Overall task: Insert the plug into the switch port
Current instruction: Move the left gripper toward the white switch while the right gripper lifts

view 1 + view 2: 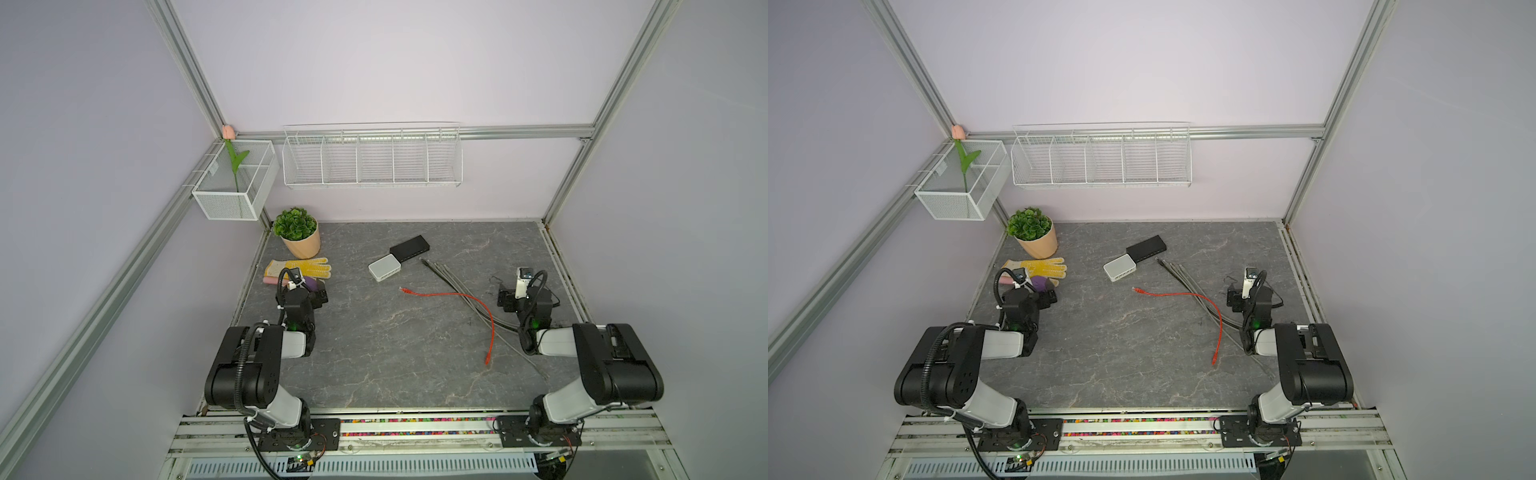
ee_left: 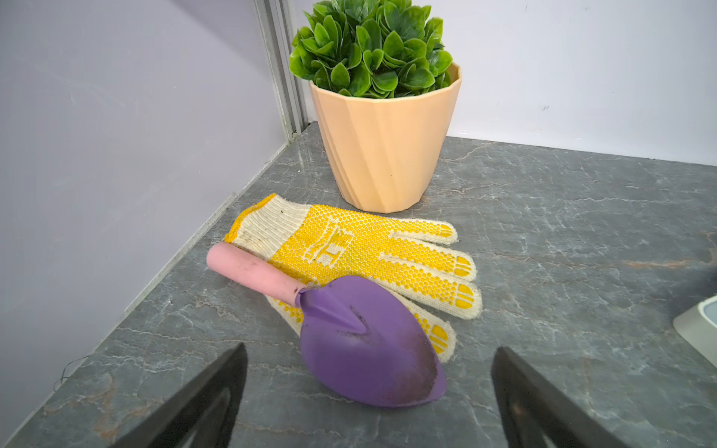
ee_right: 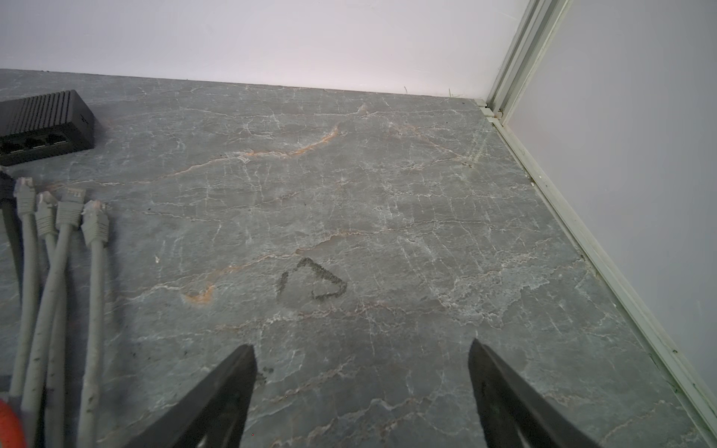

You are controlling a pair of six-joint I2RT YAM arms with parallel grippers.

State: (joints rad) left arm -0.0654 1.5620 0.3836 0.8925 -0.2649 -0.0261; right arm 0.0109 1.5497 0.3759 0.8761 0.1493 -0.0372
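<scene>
A black switch [image 1: 409,247] [image 1: 1146,248] lies at the back middle of the table, with a white box [image 1: 384,268] [image 1: 1120,268] against its near left end. The right wrist view shows the black switch [image 3: 42,120] with its ports facing the camera. A red cable [image 1: 465,296] [image 1: 1187,296] curves across the table; one plug [image 1: 404,290] [image 1: 1136,289] points at the white box. My left gripper [image 1: 318,296] [image 1: 1048,297] [image 2: 370,349] is open and empty at the left. My right gripper [image 1: 508,300] [image 1: 1234,300] [image 3: 361,345] is open over bare table, right of the cables.
Several grey cables [image 1: 449,278] [image 3: 70,209] lie in a bundle beside the red one. A potted plant [image 1: 297,232] [image 2: 384,147], a yellow glove [image 1: 303,268] [image 2: 349,248] and a purple trowel [image 2: 368,341] sit at the back left, just ahead of my left gripper. Walls close the sides.
</scene>
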